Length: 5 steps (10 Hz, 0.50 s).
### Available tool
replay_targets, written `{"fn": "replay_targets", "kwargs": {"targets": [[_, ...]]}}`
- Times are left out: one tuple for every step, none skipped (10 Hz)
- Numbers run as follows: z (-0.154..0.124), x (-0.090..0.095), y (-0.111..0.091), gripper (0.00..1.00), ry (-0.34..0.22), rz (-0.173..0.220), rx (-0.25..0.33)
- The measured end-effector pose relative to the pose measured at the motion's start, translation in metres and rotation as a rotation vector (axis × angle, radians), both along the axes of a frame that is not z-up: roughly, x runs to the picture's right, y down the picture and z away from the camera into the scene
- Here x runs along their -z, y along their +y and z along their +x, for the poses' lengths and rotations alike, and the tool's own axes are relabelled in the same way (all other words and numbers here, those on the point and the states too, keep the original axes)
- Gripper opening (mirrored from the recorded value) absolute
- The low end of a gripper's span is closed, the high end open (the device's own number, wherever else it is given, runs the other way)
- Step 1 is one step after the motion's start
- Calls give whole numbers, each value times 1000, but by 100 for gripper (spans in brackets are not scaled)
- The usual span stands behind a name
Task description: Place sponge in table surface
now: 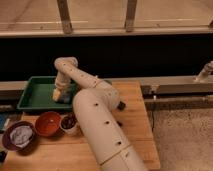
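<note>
My gripper (pixel 58 95) is down inside the green tray (pixel 31 97) at the back left, by the tray's right side, and it is shut. Its tip rests at the tray floor. I cannot make out the sponge at the gripper and wrist, so I cannot tell whether it is held. The white arm (pixel 97 117) reaches from the lower middle across the table surface (pixel 132 125), a light-brown wooden top, and covers much of it.
Along the table's left front stand a dark bowl with a crumpled pale thing (pixel 20 136), an orange bowl (pixel 48 123) and a small cup with dark contents (pixel 68 123). A small black object (pixel 121 105) lies beside the arm. A rail and dark wall run behind; floor lies right.
</note>
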<state>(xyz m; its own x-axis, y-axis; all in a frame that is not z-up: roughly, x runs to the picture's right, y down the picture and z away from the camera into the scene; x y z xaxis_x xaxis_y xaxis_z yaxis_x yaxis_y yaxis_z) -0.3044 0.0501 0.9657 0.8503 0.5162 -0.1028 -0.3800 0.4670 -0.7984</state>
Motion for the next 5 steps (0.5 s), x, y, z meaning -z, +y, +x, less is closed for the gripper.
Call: {"fn": "replay_targets", "kwargs": {"targets": [[0, 0, 0, 0, 0, 0, 0], [0, 0, 0, 0, 0, 0, 0], [0, 0, 0, 0, 0, 0, 0], [0, 0, 0, 0, 0, 0, 0], [0, 0, 0, 0, 0, 0, 0]]}}
